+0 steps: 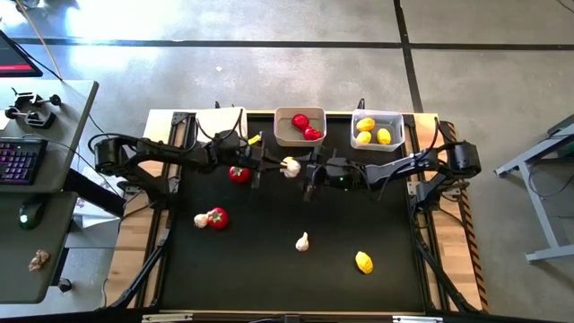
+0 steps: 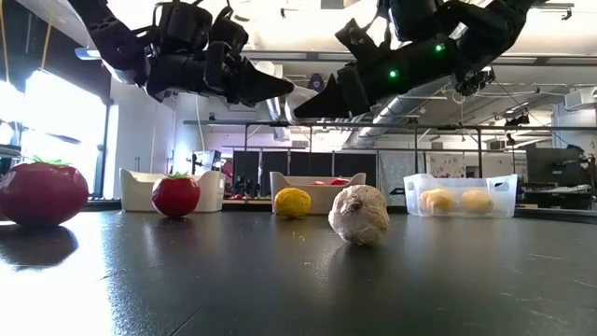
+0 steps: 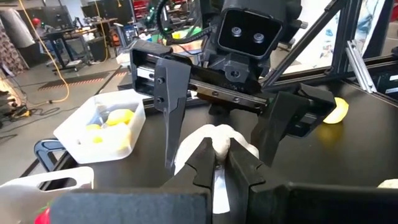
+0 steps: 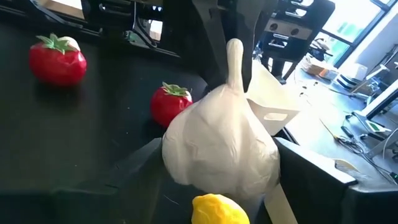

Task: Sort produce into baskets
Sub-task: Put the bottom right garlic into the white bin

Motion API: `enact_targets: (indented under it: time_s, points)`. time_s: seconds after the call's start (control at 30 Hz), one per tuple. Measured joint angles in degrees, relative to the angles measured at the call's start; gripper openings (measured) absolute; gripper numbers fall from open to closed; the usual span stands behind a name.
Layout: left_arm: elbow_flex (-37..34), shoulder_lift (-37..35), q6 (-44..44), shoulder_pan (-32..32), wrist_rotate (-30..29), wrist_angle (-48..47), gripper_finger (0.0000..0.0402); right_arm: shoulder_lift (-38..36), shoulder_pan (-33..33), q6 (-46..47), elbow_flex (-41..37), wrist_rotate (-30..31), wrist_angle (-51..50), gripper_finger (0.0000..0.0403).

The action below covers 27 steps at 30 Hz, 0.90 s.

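White garlic bulb (image 1: 291, 167), upper centre of the high view above the dark surface (image 1: 269, 260), is pinched by the left gripper (image 1: 273, 165) while the right gripper (image 1: 309, 170) spreads its fingers around it, apparently a handover.

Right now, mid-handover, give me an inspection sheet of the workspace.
Surface: black mat, no spills seen.
Job's things: middle basket holds tomatoes; clear basket holds lemons; white basket, contents unclear. Loose tomatoes, loose garlic and loose lemons lie on the mat.
Clutter: nothing seen.
Grippers: left gripper shut on a garlic bulb; right gripper open around it.
Cables: nothing seen on the mat.
Surroundings: desk with keyboard beside the table.
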Motion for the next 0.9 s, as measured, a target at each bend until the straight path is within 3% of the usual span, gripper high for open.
enact_targets:
  time_s: [0.37, 0.53, 0.9]
  points:
    - [0.1, -1.5, 1.0, 1.2, 0.5, 0.9, 0.0, 0.2, -0.1, 4.3, -0.3, 0.2, -3.4, 0.0281]
    - [0.0, -2.3, -0.4, 2.0, 3.5, 0.2, 0.0, 0.1, 0.0, 5.2, -0.3, 1.9, -3.3, 0.0281]
    - [-0.4, -4.9, 0.0, 6.3, 0.1, -5.6, 0.0, 0.1, 0.1, 5.1, -0.3, 1.9, -5.2, 0.0282]
